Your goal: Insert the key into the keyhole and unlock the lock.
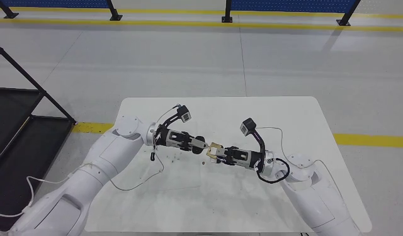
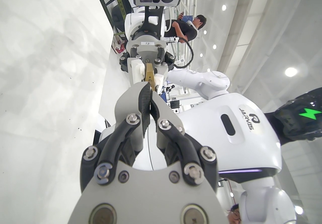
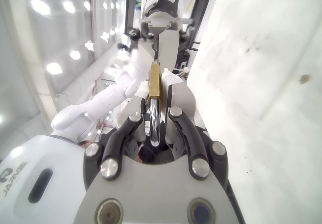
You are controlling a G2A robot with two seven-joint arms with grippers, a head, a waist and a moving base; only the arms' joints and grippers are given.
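Observation:
A brass padlock point(image 3: 155, 81) with a silver shackle point(image 3: 154, 122) is held above the white table point(image 1: 283, 119) by my right gripper point(image 3: 156, 80), which is shut on its body, shackle toward the wrist. In the top view the padlock point(image 1: 214, 149) sits between both grippers at mid-table. My left gripper point(image 2: 150, 91) faces it from the other side, fingers pressed together on the key. The key is almost wholly hidden; a thin sliver point(image 3: 156, 60) meets the lock's far end. In the left wrist view the padlock point(image 2: 150, 73) lies just past my fingertips.
Both arms meet over the middle of the table, left gripper point(image 1: 201, 146) and right gripper point(image 1: 223, 152) nose to nose. Cables hang beside both wrists. A dark metal rack point(image 1: 25, 119) stands off the table's left side. Bare tabletop lies all around.

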